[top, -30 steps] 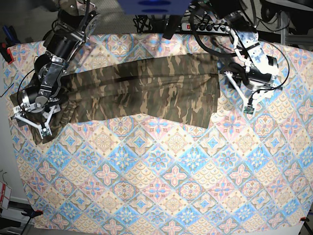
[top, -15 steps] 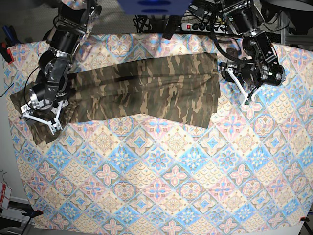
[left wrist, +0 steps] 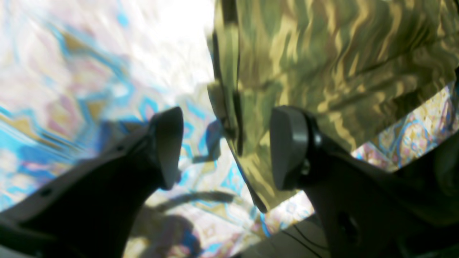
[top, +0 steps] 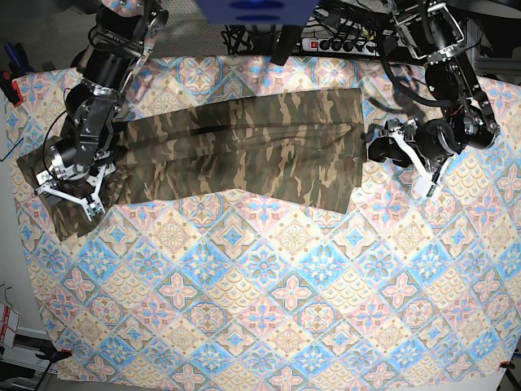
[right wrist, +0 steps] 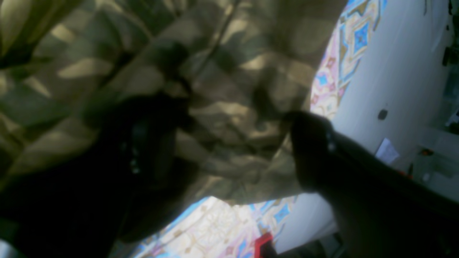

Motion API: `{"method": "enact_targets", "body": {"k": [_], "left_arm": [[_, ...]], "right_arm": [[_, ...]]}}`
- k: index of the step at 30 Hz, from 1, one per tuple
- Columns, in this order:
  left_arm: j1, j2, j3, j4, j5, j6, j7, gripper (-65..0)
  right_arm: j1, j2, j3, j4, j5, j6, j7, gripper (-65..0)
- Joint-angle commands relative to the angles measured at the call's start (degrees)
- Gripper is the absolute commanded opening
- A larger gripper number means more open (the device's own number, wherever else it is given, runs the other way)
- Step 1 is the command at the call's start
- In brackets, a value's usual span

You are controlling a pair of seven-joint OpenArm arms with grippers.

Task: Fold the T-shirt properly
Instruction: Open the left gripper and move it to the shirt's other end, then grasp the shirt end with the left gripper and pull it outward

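Left end effector (top: 404, 157) retreated off T-shirt (top: 244, 147) edge, open.

Both arms are black, built of chunky round joint housings with silver-grey plates — black cables loop along the upper links. The left end effector (top: 403, 157) and right end effector (top: 63, 197) carry pale, thin finger frames; close up, the fingers (left wrist: 166, 143) look dark, with smooth rounded pads.

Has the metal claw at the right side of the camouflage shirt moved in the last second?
Yes. The left gripper has swung lower on the patterned cloth and points at the camouflage T-shirt edge.
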Motion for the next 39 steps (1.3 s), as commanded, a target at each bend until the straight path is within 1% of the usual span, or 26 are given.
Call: {"method": "enact_targets", "body": {"k": [1,7,9,11,15,18,20,25,28,30,33,35,38,39], "left_arm": [[-0.4,-0.7,-0.2,-1.1,-0.8,-0.1,-0.4,-28.0],[0.7,-0.8,0.7,-8.2,-0.7,-0.1,-0.4,-28.0],[0.8,-1.8,3.9,-10.4,-0.7,-0.1,-0.4,-28.0],[0.7,-2.0,7.8,-12.8,-0.9,-0.1,-0.4,-28.0],[0.7,-1.9,11.5,-16.5,-1.3,-0.1,-3.5,-28.0],[0.6,-0.5,13.2,-17.8,-0.9,-0.1,-5.2,-28.0],[0.7,-0.2,13.3,-17.8,-0.8,-0.1,-5.5,-28.0],[0.6,0.9,16.4,-17.8,-0.8,-0.1,-5.7,-28.0],[0.6,0.9,19.3,-18.1,-0.7,-0.1,-8.7,-28.1],[0.6,0.9,22.0,-20.1,-0.7,-0.1,-10.4,-28.1],[0.1,0.9,24.4,-24.7,-1.2,-0.1,-13.7,-29.0],[-1.2,0.9,25.4,-27.8,-0.9,-0.1,-15.5,-35.7],[-4.1,0.7,25.6,-33.3,-0.8,-0.1,-15.9,-54.2],[-5.2,0.5,25.6,-34.9,-0.8,-0.1,-15.9,-59.2]], "right_arm": [[1.1,0.6,-0.1,0.8,-0.3,-0.6,0.5,-16.7],[1.1,0.8,-0.1,0.8,-0.3,-0.6,0.5,-16.7],[1.1,0.8,-0.1,0.7,-0.3,-0.6,0.5,-16.7],[1.1,0.8,-0.1,0.7,-0.3,-0.6,0.5,-16.7],[1.1,0.8,-0.1,0.7,-0.3,-0.6,0.5,-16.7],[1.1,0.8,-0.1,0.7,-0.3,-0.6,0.5,-16.7],[1.0,0.8,-0.1,0.7,-0.3,-0.6,0.5,-16.7],[1.0,0.8,-0.1,0.7,-0.3,-0.6,0.5,-16.7],[1.0,0.8,-0.1,0.8,-0.3,-0.6,0.5,-16.7],[1.0,0.8,-0.1,0.8,-0.3,-0.6,0.5,-16.8],[1.0,0.8,-0.1,0.8,-0.3,-0.6,0.5,-16.8],[1.0,0.8,-0.1,0.8,-0.3,-0.6,0.5,-17.0],[1.0,0.8,-0.1,0.8,-0.3,-0.6,0.5,-17.0],[1.0,0.8,-0.1,0.8,-0.3,-0.6,0.5,-17.0]]}}
